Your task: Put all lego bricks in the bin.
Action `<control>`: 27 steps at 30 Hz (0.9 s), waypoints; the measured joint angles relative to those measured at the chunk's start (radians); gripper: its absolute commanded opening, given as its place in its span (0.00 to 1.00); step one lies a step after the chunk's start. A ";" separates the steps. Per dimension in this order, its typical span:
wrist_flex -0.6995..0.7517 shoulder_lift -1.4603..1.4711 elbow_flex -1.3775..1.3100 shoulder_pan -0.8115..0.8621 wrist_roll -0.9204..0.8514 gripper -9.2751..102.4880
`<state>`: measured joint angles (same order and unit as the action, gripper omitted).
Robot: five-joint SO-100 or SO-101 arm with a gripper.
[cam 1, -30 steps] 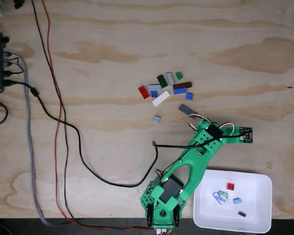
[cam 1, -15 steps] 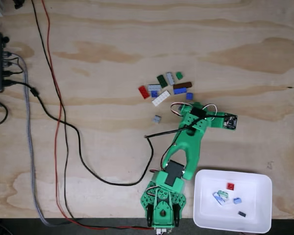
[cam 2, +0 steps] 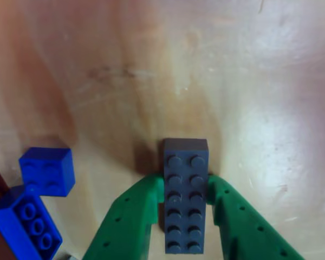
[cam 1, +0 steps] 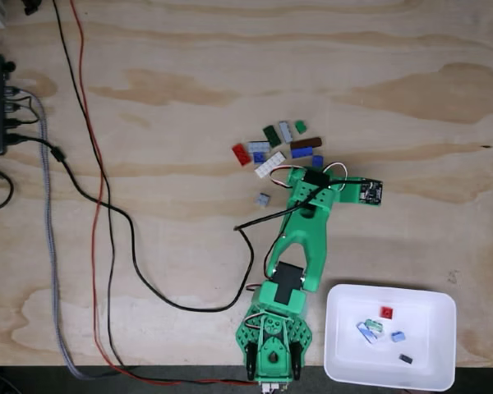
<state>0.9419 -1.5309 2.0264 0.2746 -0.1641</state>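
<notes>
We see the claw straddling a grey brick on the desk, touching both sides, well apart from the bin, and judge that an off-centre squeeze could twist it loose.

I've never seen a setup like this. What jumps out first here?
A bright green robot arm reaches across a wooden table toward a cluster of small coloured bricks. Up close, its gripper straddles a dark grey brick. A white bin at lower right holds a few bricks.
</notes>
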 measured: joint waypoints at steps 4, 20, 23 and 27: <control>0.120 -0.160 0.003 0.040 -0.106 0.08; 0.549 -1.321 0.344 0.615 -1.566 0.08; 0.531 -1.348 0.360 0.779 -1.674 0.08; 0.434 -1.292 0.385 0.986 -1.710 0.08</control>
<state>1.3760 -2.8225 2.4114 1.2609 -1.8745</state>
